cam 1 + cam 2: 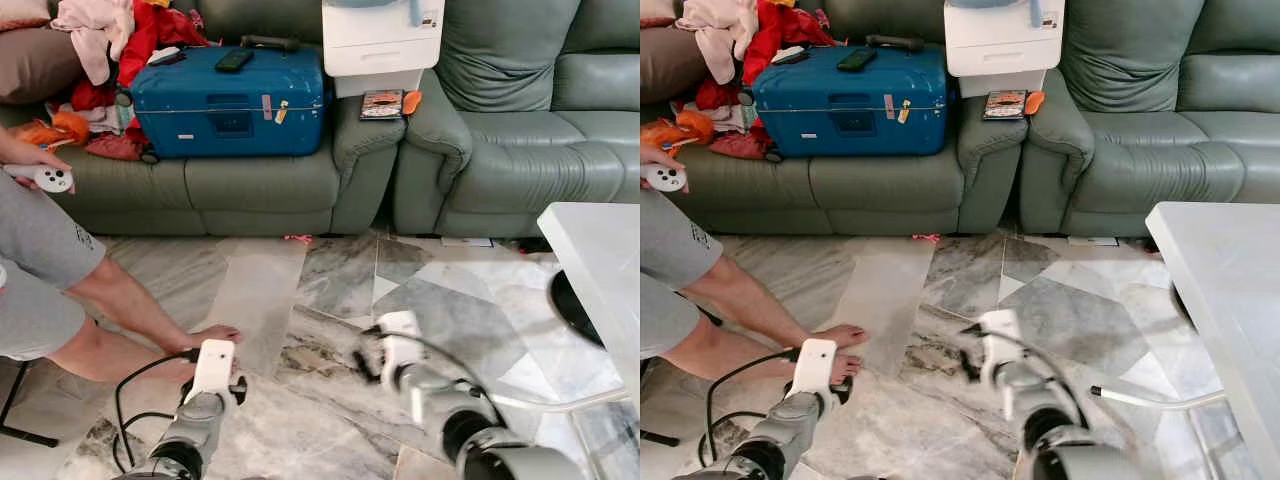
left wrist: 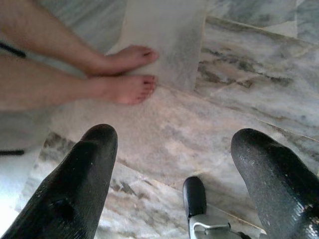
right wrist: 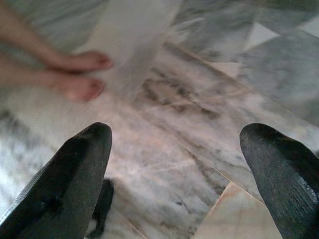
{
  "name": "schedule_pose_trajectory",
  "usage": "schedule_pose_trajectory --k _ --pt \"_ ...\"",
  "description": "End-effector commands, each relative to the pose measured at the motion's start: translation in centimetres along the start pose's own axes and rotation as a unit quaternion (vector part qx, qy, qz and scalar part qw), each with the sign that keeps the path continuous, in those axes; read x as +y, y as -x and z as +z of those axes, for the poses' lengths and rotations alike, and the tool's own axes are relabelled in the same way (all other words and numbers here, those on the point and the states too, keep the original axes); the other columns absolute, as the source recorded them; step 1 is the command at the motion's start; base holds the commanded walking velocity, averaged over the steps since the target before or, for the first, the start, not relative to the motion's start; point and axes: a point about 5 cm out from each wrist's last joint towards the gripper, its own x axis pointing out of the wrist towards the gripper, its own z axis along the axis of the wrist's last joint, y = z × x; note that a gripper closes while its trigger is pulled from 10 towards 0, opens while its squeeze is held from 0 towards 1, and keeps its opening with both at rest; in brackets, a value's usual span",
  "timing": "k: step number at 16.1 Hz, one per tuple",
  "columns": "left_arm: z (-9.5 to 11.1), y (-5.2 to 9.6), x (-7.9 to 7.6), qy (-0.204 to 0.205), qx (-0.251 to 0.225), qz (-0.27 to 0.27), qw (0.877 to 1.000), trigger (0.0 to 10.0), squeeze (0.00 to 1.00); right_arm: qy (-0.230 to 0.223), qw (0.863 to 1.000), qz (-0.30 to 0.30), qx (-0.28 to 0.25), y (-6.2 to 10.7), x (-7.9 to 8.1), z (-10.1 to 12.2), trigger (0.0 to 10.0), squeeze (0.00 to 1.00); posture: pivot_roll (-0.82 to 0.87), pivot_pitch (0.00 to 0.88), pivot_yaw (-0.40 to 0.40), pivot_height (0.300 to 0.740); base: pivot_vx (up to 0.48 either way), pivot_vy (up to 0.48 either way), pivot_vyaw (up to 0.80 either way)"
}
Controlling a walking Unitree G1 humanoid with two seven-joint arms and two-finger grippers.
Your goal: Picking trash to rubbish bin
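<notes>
Overhead, no legible writing seen, left tool (image 2: 172,164) and right tool (image 3: 174,164) held fingers apart above marble floor (image 1: 330,290), small pink scrap (image 1: 298,239) lay well ahead by sofa (image 1: 260,185), person's feet (image 2: 127,74) near left tool.

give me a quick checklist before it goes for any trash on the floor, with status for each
1. Left gripper open and holding nothing: ok, the fingers stand wide apart over bare floor.
2. Right gripper open and holding nothing: ok, same wide gap.
3. Trash target found: cannot tell; a small pink scrap lies on the floor at the foot of the sofa, too small to identify.
4. Rubbish bin located: not ok, none spotted yet.
5. Path free of people: not ok, a person's bare feet rest on the marble just ahead of the left gripper.
6. Left arm's own cable looping out beside it: not ok, possible snag.
</notes>
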Motion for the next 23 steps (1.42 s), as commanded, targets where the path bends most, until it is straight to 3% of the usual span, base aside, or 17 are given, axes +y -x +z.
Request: schedule_pose_trajectory --k 1,10,23 --pt "-1.0 0.1 0.5 0.024 0.019 0.007 0.999 10.0 0.0 0.01 1.0 0.003 0.015 0.1 -0.2 -0.5 10.0 0.0 0.09 0.037 -0.039 0.74 0.0 0.0 0.0" --pt "-1.7 0.2 0.6 0.066 0.027 0.004 0.997 10.0 0.0 -0.028 0.999 -0.014 0.015 0.3 -1.2 -0.7 10.0 0.0 0.08 0.032 -0.049 0.74 0.027 0.0 0.0" --pt "-1.7 0.2 0.5 0.063 0.026 -0.001 0.998 10.0 0.0 -0.02 1.0 -0.012 0.017 0.3 -1.2 -0.6 10.0 0.0 0.08 0.028 -0.052 0.74 0.388 0.0 0.0"
